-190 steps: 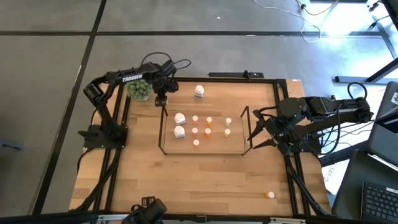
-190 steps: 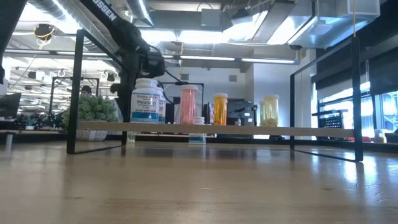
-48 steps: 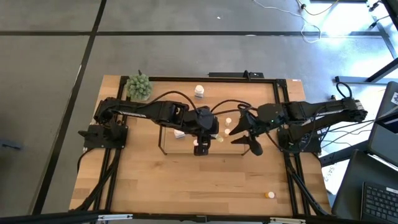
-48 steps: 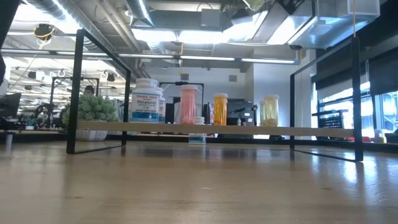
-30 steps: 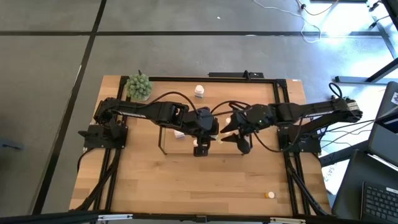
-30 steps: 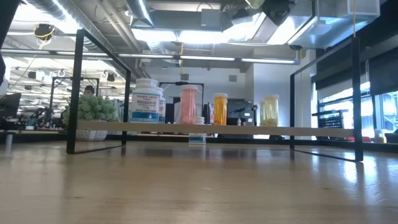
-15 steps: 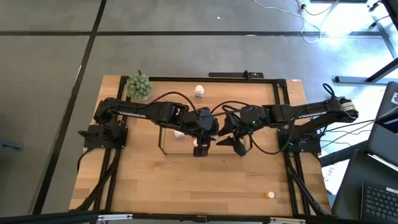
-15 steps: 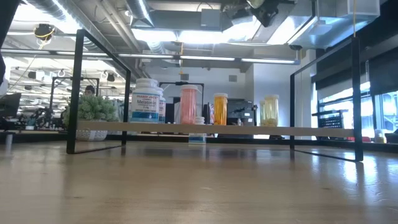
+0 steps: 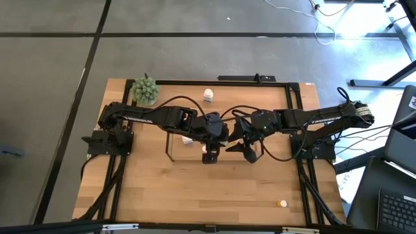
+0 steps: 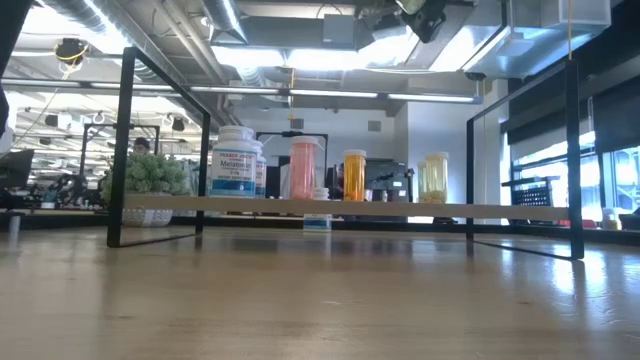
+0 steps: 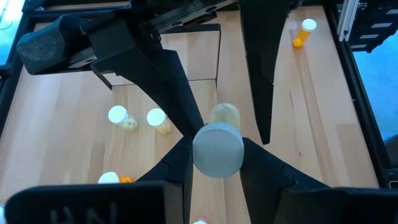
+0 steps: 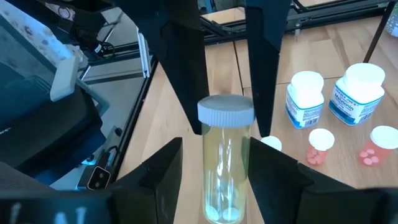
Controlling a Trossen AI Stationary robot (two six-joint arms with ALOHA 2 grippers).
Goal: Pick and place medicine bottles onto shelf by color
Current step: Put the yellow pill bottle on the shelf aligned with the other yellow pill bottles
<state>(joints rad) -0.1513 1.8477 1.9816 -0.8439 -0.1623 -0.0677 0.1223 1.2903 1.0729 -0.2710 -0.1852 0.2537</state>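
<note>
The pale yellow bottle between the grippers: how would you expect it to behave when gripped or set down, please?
The pale yellow bottle looks rigid and nearly empty, so probably light. The left gripper pinches its white cap, so it might swing or slip. Tall and narrow, it would likely tip easily, then roll.

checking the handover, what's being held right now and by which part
The left gripper holds a clear white-capped bottle by its cap end. The right gripper straddles the bottle's body with its jaws open, not visibly gripping.
</note>
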